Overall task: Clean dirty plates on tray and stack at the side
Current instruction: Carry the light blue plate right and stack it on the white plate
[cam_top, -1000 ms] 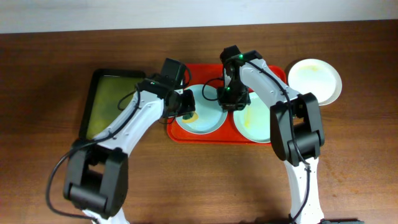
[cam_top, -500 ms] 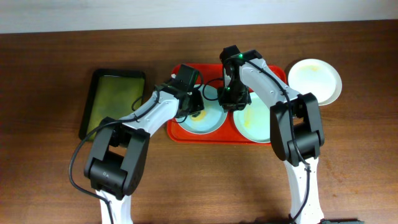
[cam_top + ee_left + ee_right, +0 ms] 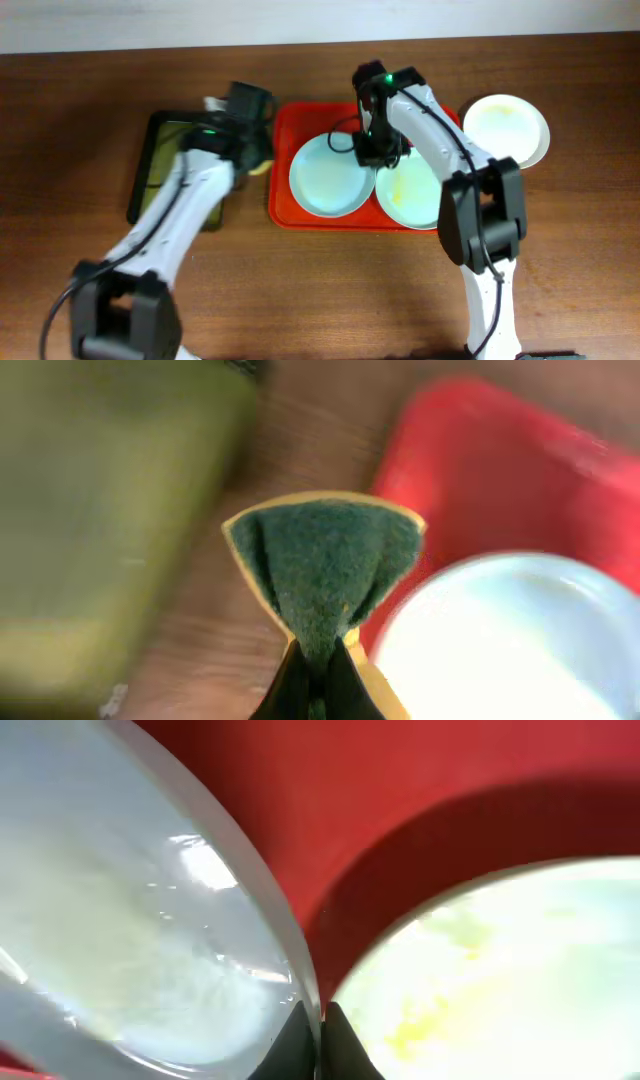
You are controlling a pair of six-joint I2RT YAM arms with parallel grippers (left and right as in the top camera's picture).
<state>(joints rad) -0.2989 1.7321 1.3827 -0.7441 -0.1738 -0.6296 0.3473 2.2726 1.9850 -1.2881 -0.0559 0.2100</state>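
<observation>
The red tray (image 3: 300,120) holds two plates. The left mint-blue plate (image 3: 322,178) looks smear-free. My right gripper (image 3: 373,152) is shut on its right rim; the right wrist view shows the jaws (image 3: 320,1020) pinching that rim (image 3: 290,955). The plate beside it (image 3: 412,198) carries yellow smears, also seen in the right wrist view (image 3: 500,970). A cream-white plate (image 3: 508,130) sits on the table right of the tray. My left gripper (image 3: 252,152) is shut on a green-and-yellow sponge (image 3: 325,560) over the wood left of the tray.
An olive-green, black-rimmed tray (image 3: 165,170) lies on the table at the left, close to my left arm. The wooden table (image 3: 320,290) extends in front of both trays. A pale wall edge runs along the back.
My left gripper has carried the sponge off the left plate and leftward, out of the red tray. My right gripper has closed on the rim.
</observation>
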